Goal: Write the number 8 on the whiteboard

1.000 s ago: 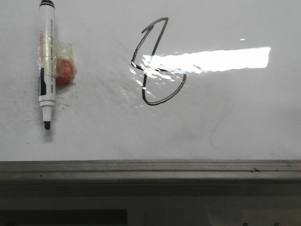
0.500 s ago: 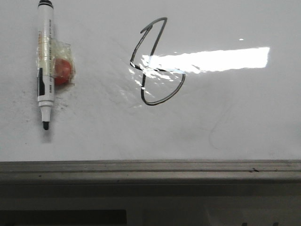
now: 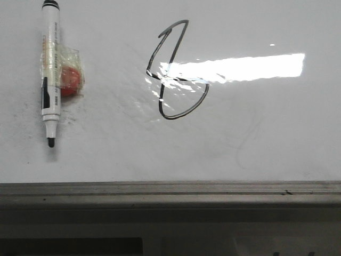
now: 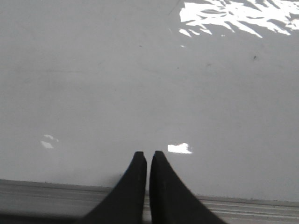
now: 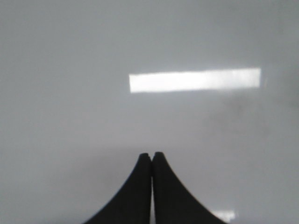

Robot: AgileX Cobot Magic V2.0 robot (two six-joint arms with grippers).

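Note:
A thin black hand-drawn number 8 (image 3: 176, 72) stands on the glossy whiteboard (image 3: 277, 133) in the front view, slanted, with a narrow upper loop and a rounder lower loop; glare crosses its middle. Neither gripper shows in the front view. My left gripper (image 4: 147, 155) is shut and empty over bare whiteboard (image 4: 93, 84), near its grey rail (image 4: 51, 196). My right gripper (image 5: 152, 155) is shut and empty over blurred white board (image 5: 70, 70).
A white marker with a black tip (image 3: 50, 69) lies at the board's left, taped to a red round piece (image 3: 71, 80). The grey metal rail (image 3: 170, 193) runs along the board's near edge. A faint grey curved smudge (image 3: 242, 152) lies right of the 8.
The whole front view has drifted very slightly left; the marker and the 8 keep their places on the board.

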